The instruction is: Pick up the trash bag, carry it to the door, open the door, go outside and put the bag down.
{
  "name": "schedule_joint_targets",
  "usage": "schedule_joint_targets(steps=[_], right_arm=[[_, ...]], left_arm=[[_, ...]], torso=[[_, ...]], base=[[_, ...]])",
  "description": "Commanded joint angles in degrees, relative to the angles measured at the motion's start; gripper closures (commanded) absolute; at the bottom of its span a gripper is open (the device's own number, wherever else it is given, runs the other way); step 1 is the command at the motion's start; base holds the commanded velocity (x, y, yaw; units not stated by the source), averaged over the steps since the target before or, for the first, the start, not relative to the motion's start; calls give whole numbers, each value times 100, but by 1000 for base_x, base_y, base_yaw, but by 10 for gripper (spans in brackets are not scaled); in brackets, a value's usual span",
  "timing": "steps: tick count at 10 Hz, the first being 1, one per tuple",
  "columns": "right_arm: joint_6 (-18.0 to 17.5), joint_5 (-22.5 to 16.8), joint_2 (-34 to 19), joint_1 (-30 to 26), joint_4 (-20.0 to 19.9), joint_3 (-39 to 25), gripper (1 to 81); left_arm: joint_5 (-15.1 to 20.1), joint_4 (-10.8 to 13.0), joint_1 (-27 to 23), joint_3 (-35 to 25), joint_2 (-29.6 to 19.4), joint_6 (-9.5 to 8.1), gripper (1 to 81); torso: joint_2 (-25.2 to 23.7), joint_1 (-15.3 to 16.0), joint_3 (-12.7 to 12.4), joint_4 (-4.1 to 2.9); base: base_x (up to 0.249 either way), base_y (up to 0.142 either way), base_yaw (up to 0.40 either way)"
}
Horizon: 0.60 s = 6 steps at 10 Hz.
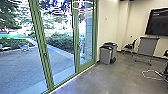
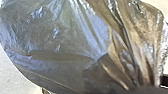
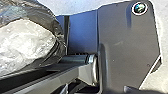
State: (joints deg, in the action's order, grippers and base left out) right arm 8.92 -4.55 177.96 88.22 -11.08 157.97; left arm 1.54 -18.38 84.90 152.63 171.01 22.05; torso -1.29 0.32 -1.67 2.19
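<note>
The trash bag (image 2: 62, 42), dark and translucent with a brownish sheen, spreads large in the left wrist view. Its folds draw together at my left gripper (image 2: 142, 88), which is shut on it. In the right wrist view the same kind of dark plastic, the bag (image 3: 27, 45), bulges beside the robot's plate, with pale contents showing through. The glass door (image 1: 86, 65) in a green frame stands closed in the head view, ahead and left of the bins, with a handle on its left side. Paving (image 1: 22, 65) lies outside the glass.
Two grey bins (image 1: 106, 55) stand against the wall just right of the door. Farther right are a chair (image 1: 130, 46), a grey wheeled stand (image 1: 147, 47) and a wall screen (image 1: 157, 22). A white cable (image 1: 150, 77) lies on the floor at the right.
</note>
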Motion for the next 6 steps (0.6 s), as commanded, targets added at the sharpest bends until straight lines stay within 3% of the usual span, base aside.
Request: schedule_joint_targets(steps=[1,6], right_arm=[[39,-407,111,-300,36,-74,10],[39,-407,111,-300,36,-74,10]], left_arm=[[303,45,-372,-13,-23,18,811],[303,45,-364,-13,-5,18,811]], torso=[[0,0,0,0],[0,-2,0,0]], base=[[149,-76,0],[152,-77,0]])
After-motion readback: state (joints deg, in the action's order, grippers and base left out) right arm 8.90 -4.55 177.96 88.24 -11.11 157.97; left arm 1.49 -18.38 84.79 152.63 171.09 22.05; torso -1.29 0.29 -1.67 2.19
